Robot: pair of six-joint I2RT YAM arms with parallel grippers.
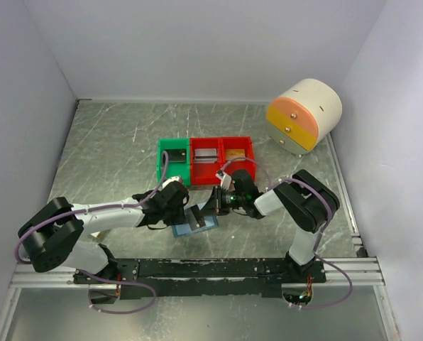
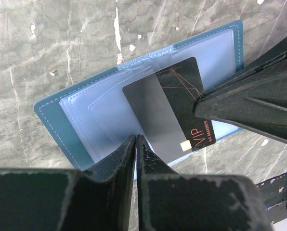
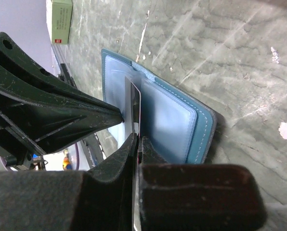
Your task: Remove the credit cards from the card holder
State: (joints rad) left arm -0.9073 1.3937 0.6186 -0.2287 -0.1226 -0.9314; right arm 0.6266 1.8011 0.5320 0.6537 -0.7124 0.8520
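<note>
Credit card (image 2: pixel 182 103), dark with thin reddish lines and "VIP" printed near one corner: lying partly out of the card holder (image 2: pixel 61 125), one half greyed under a clear pocket sleeve, the other half bare. Card holder: spread open flat on the grey marbled table (image 2: pixel 47 43), slate-blue border, light-blue stitched pockets facing up, close to the table's near edge and between the two arms in the top view. Right gripper (image 3: pixel 136 141): clamped on the card, seen edge-on as a thin dark sliver between the fingers (image 3: pixel 105 187) in the right wrist view; in the left wrist view, at the right of the frame, with both tips converging on the card's bare edge. Left gripper (image 2: pixel 136 139): fingers (image 2: pixel 110 168) drawn almost together, only a narrow slit between them, tips down at the holder's near edge, just beside the card's sleeved corner; cannot tell whether nipping a pocket layer or pressing there. Beyond the holder, apart from it: green bin (image 1: pixel 174 142) and two red bins (image 1: pixel 206 174), side by side, walls touching. Toward the far right corner: rounded cream cabinet (image 1: pixel 307 103) with an orange and yellow front. At the upper left of the right wrist view, beyond the left gripper: small green box (image 3: pixel 61 19) with a little red mark near one end.
</note>
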